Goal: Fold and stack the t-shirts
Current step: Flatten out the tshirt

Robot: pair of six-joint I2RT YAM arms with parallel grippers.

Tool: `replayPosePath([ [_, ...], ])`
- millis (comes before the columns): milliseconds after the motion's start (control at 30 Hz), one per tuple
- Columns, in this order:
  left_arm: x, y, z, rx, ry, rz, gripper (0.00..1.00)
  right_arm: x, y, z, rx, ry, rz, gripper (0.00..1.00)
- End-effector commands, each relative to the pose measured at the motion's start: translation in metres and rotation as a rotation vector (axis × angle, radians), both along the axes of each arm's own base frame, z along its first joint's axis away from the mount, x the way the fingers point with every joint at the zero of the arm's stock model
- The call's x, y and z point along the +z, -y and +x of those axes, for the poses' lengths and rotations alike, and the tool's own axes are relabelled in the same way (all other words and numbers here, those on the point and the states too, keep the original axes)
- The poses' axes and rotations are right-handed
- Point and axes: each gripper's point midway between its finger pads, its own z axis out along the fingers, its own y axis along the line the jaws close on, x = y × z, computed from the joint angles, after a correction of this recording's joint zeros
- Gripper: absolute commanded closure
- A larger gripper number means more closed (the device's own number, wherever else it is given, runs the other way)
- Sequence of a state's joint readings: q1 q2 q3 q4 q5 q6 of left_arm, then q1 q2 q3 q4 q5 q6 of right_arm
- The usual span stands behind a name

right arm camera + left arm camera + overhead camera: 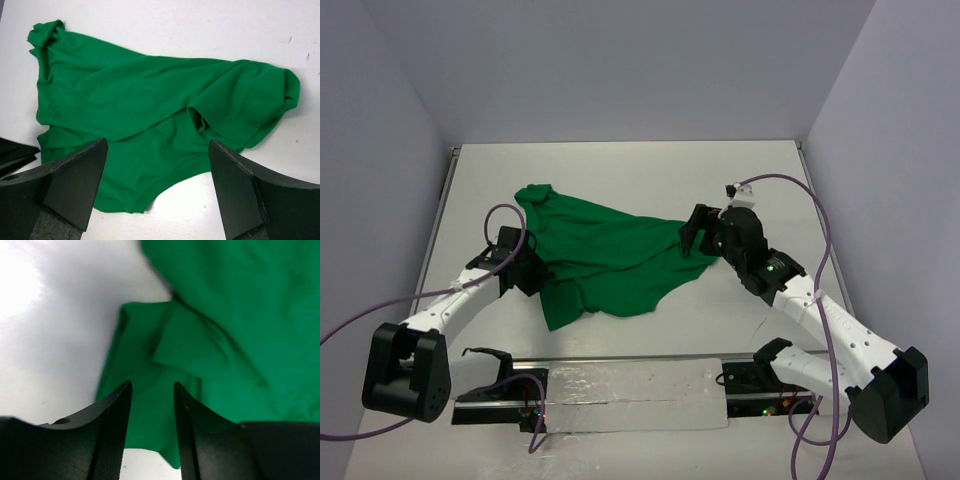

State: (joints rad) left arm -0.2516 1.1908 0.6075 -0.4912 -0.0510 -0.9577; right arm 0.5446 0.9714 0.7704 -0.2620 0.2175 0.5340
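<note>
The place looks like a robotics lab, arranged as a closed test cell. A plain white table [620, 170] is closed in by bare pale walls [620, 70] on three sides. The left arm [450, 305] and the right arm [820, 310], both white and black, are fixed to a metal rail [630, 360] at its near edge, with purple cables [780, 177] hanging loose from them. The only everyday thing is one green t-shirt [605, 260], lying crumpled on the table.

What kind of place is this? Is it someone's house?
Probably a robot test lab, not a house. A white table is boxed in by blank walls, a left arm and right arm are bolted at its near edge trailing purple cables, and one green t-shirt lies on it.
</note>
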Motion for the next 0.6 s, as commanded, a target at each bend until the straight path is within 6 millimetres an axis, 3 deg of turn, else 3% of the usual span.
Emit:
replayPosePath([
  [0, 0.025, 0.028, 0.039, -0.017, 0.171, -0.139, 0.51, 0.005, -0.002, 0.000, 0.003, 0.007, 0.032, 0.11],
  [167, 0.005, 0.031, 0.043, 0.001, 0.132, -0.142, 0.51, 0.003, 0.000, -0.002, -0.001, 0.005, 0.031, 0.11],
  [400, 0.002, 0.027, 0.045, 0.021, 0.126, -0.122, 0.52, -0.006, 0.001, -0.004, -0.003, -0.012, 0.025, 0.11],
  [567, 0.006, 0.013, 0.038, 0.051, 0.121, -0.063, 0.32, -0.011, 0.000, -0.005, 0.001, -0.023, 0.029, 0.11],
])
